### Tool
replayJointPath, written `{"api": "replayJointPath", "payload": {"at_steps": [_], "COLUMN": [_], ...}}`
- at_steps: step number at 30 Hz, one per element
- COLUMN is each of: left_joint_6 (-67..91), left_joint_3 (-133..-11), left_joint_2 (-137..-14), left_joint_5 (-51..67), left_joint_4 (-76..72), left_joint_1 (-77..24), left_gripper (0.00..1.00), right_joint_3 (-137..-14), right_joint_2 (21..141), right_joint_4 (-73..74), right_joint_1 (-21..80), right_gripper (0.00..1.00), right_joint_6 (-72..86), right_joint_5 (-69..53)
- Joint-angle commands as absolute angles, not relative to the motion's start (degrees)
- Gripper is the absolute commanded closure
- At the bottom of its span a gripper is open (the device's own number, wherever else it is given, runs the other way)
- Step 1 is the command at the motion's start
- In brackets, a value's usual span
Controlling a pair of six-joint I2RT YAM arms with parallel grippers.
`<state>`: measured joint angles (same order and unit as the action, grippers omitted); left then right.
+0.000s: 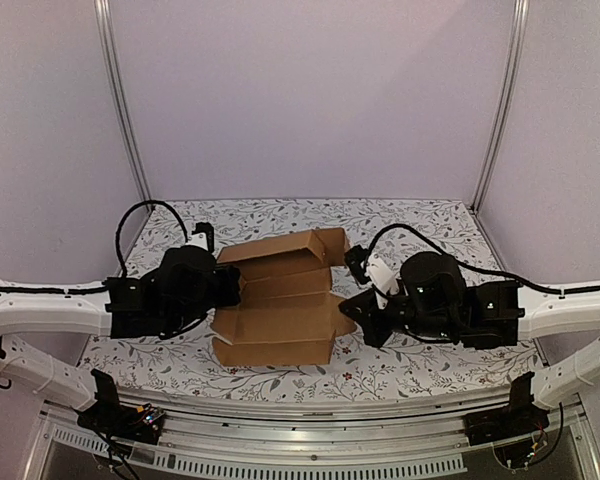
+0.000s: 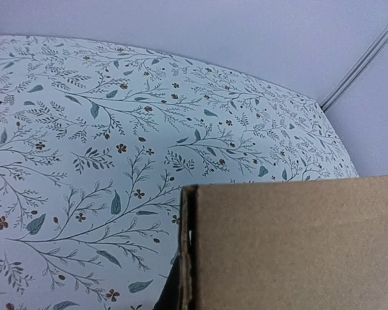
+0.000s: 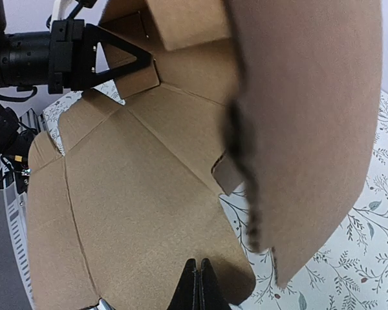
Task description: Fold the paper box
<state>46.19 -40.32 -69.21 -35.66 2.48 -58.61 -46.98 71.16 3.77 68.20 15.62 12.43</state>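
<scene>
The right gripper (image 3: 195, 284), fingers pressed together with nothing between them, is raised at the right side of the paper box (image 1: 280, 310). Seen from the right wrist, one loose flap (image 3: 304, 116) of the box stands tilted up close to the lens, and a small cut tab juts from its lower edge.

Across the box the left gripper (image 1: 232, 288) is closed at the left side wall, its black finger lying against an upright side flap and apparently pinching it. From the left wrist a sheet of brown cardboard fills the lower right of the view, its raw edge facing the camera.

From above, the half-formed box hangs between the two grippers above the middle of the table, open side up, its creased brown panels showing inside. A low front wall (image 1: 275, 352) stands toward the arm bases, and a lid panel (image 1: 280, 250) rises at an angle at the rear.

The box is held up above a white tablecloth (image 2: 84, 129) printed with leafy sprigs and small red flowers. Plain pale walls (image 1: 310, 90) enclose the table on three sides, with metal posts (image 1: 120, 100) in the back corners and a metal rail (image 1: 280, 440) along the near edge
</scene>
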Motion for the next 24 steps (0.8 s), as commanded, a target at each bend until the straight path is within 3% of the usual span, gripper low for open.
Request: {"api": "replayJointPath", "payload": {"at_steps": [1, 15, 24], "left_joint_6": [46.5, 48.5, 44.4], "left_joint_3": [-39.9, -39.5, -38.8], "left_joint_2": [-66.8, -66.2, -66.2], "left_joint_5": [-32.5, -26.3, -29.1], "left_joint_4": [1.0, -3.1, -2.3], "left_joint_1": [-59.3, -59.2, -59.1], "left_gripper": [1.0, 1.0, 1.0], "right_joint_3": [-42.7, -40.2, -40.0], "right_joint_2": [68.0, 64.9, 56.3], "right_joint_4": [4.4, -1.5, 8.2], "right_joint_1": [68.3, 68.3, 68.3], "right_gripper": [1.0, 1.0, 0.96], "right_joint_6": [18.9, 21.5, 15.8], "right_joint_5": [15.5, 14.1, 14.4]}}
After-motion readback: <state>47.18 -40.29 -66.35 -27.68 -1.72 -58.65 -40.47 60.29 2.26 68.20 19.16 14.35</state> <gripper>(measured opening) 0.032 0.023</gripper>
